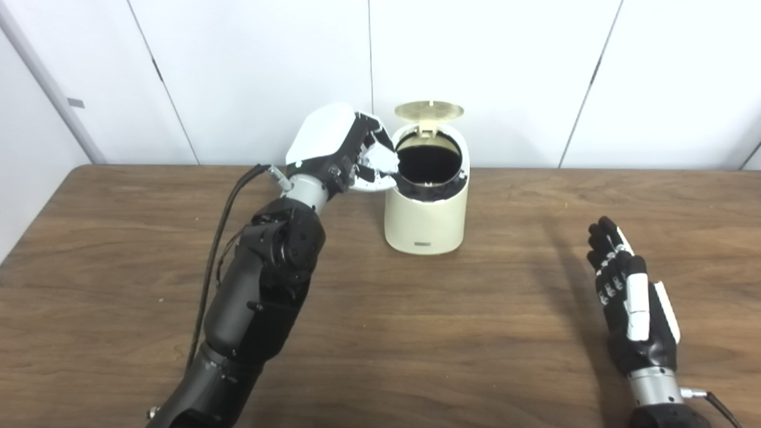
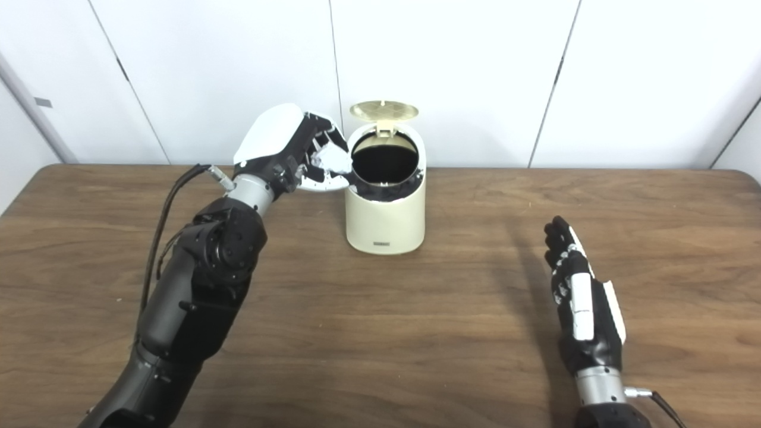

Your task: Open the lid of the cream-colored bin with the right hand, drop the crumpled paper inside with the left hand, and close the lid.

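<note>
Crumpled paper [image 1: 380, 159], held in the left hand's [image 1: 342, 148] curled fingers, sits at the cream-colored bin's [image 1: 425, 220] open mouth, frame centre; lid [image 1: 428, 109] up. Next: release. Right hand [image 1: 633, 303] rests empty, fingers extended.

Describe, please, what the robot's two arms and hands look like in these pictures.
Both arms are dark grey to black with a silver metal wrist cuff. The left hand has a glossy white back shell and black fingers; black cables run along its arm. The right hand is black with white panels, a thin cable at its wrist.
</note>
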